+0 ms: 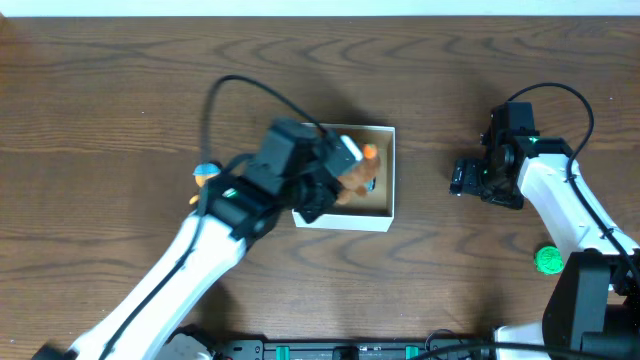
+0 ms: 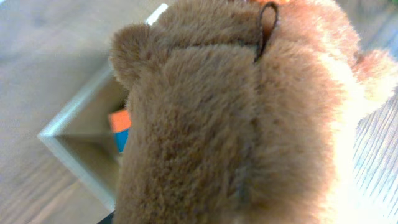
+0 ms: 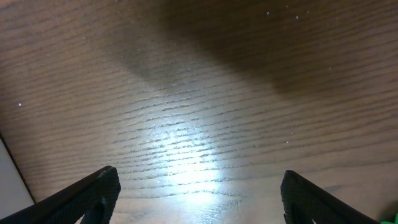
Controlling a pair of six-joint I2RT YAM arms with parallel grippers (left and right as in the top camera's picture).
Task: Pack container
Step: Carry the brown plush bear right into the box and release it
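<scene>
The left gripper (image 1: 335,185) gripped a brown plush toy (image 2: 205,124) over the container (image 1: 350,221), while the right gripper (image 3: 199,186) hung wide open and empty above the table (image 3: 186,93).

Robot lab workbench, dark wood-grain table (image 1: 90,110), cabled white arm (image 1: 180,265)

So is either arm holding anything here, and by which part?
The left gripper holds a brown plush toy over the container; which part the jaws grip cannot be told. The right gripper is open and empty.
</scene>
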